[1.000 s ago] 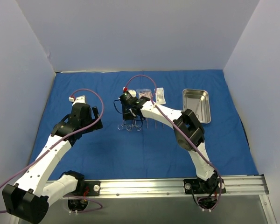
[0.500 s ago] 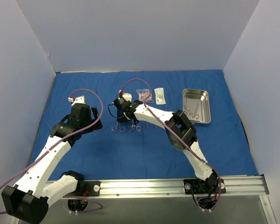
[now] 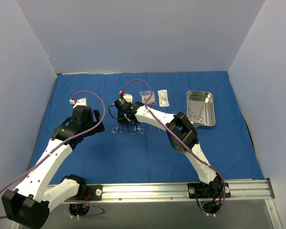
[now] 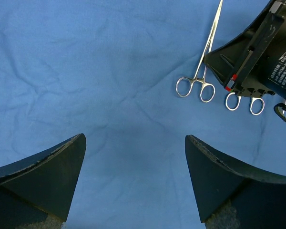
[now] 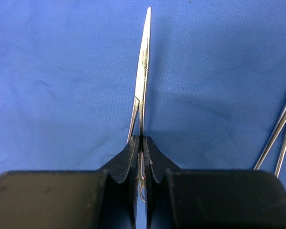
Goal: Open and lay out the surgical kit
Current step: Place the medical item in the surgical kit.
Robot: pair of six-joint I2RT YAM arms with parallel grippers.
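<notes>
The royal-blue cloth wrap point(image 3: 148, 148) lies spread flat over the table. My right gripper point(image 3: 126, 114) is shut on a steel scissor-like instrument point(image 5: 142, 71), whose thin tip points away over the cloth; the gripper point(image 5: 142, 140) pinches its shanks. In the left wrist view its finger rings point(image 4: 243, 103) show under the right gripper's body point(image 4: 262, 52). A second such instrument point(image 4: 202, 71) lies loose beside it on the cloth point(image 3: 118, 129). My left gripper point(image 3: 98, 118) is open and empty point(image 4: 135, 138) just left of them. A clear packet and a white one lie behind. The steel tray point(image 3: 207, 98) sits at the right.
A small instrument point(image 3: 195, 114) lies in the tray. Another instrument's shanks point(image 5: 281, 138) show at the right edge of the right wrist view. White walls stand on three sides and a metal rail point(image 3: 181, 190) runs along the near edge.
My right gripper has moved a little to the left with the instrument shut in it. The left arm has not moved.
</notes>
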